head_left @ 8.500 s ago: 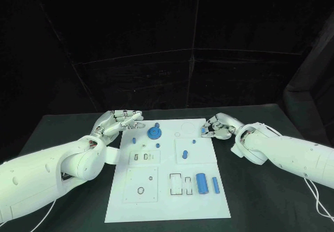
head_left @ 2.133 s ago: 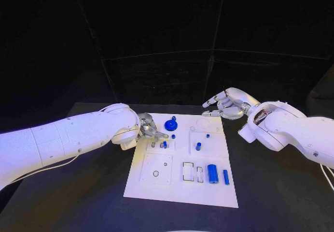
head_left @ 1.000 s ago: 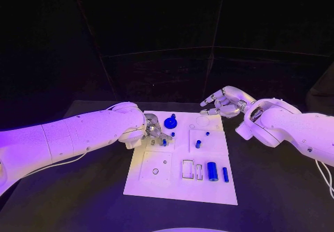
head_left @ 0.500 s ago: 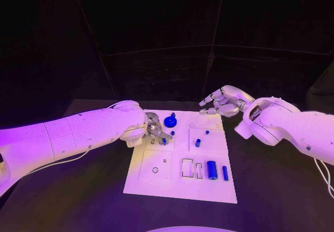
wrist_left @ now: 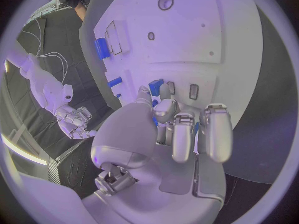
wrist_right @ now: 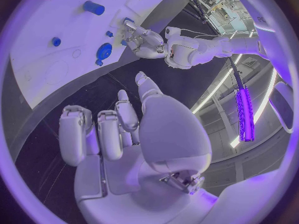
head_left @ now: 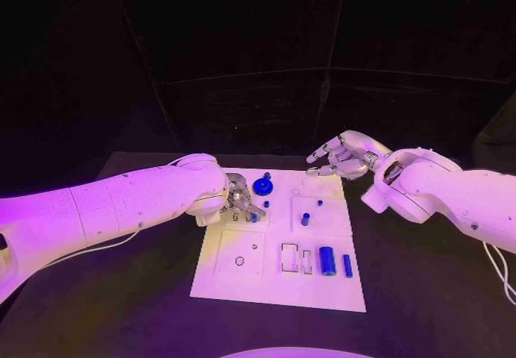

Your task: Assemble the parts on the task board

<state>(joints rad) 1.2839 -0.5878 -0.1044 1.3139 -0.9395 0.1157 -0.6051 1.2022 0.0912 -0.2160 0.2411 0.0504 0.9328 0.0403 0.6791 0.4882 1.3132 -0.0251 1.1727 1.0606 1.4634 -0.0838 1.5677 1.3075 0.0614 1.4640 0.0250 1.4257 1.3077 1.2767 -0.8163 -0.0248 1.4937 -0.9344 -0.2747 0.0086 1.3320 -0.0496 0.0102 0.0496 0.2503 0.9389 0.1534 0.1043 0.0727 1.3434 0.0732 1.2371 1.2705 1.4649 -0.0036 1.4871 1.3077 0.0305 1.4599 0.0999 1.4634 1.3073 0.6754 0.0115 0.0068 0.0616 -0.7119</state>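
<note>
The white task board [head_left: 242, 287] lies mid-table. My left hand [head_left: 238, 203] is curled down over its left side by the small slots [wrist_left: 194, 91]. It pinches a small blue part [wrist_left: 154, 118] between thumb and fingers, mostly hidden by them. Another small blue part [head_left: 253, 218] stands at the fingertips. My right hand [head_left: 335, 160] hovers above the board's far right corner, fingers apart and holding nothing. A blue gear-like part [head_left: 262, 189] sits at the far middle, and a blue peg [head_left: 306, 219] stands right of centre.
A thick blue cylinder [head_left: 326, 262] and a thinner one [head_left: 347, 265] lie at the board's near right, beside two rectangular cut-outs [head_left: 289, 258]. A round hole [head_left: 238, 260] is in the near-left panel. Black table surrounds the board.
The left hand has stayed at the slots, its fingers shifting slightly over the last second. The right hand has drifted a little up and back from the board's far corner.
</note>
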